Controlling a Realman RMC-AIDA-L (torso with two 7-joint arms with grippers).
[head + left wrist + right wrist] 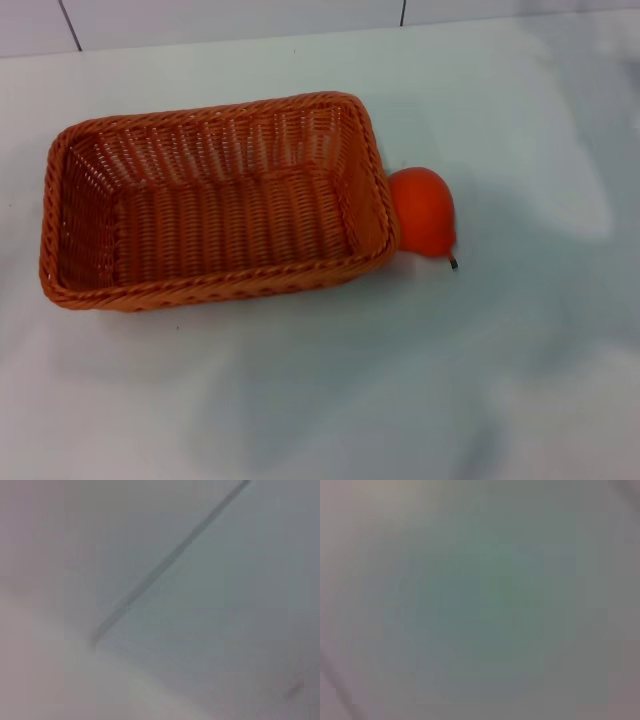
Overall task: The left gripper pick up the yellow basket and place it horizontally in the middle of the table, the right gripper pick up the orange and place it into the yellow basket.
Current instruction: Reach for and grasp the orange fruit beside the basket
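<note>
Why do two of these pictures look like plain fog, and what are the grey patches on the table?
Head view: sharp; the basket and orange are clear, and soft grey shadows lie across the white table. Left wrist view: blurred, only a dark diagonal line on pale surface. Right wrist view: a featureless grey-green haze, nothing recognisable. Neither pincer shows in any view.

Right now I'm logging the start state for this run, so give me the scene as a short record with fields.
basket: the orange-brown basket sits upright on the table, long side across the head view, nothing in it
fruit: the orange lies on the table against the basket's right end, outside it
hands: neither hand shows in any view
task state: orange not yet in the basket
</note>
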